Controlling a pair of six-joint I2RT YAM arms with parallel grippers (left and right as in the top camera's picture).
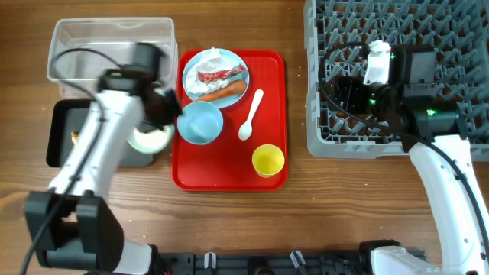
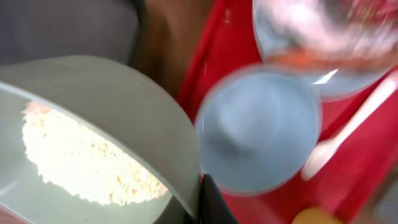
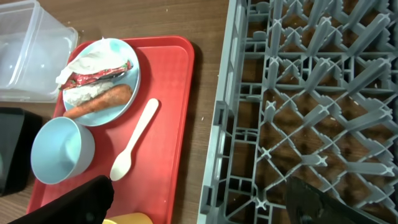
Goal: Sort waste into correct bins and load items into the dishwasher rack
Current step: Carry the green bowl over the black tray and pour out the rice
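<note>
Left gripper (image 1: 163, 118): clenching the rim of the rice bowl (image 1: 149, 140), which is hanging just left of the red tray (image 1: 271, 114).
Right gripper (image 3: 199, 193): gaping empty, hovering right of the red tray, over the dishwasher rack (image 1: 451, 30).

No legible text or labels anywhere.
</note>
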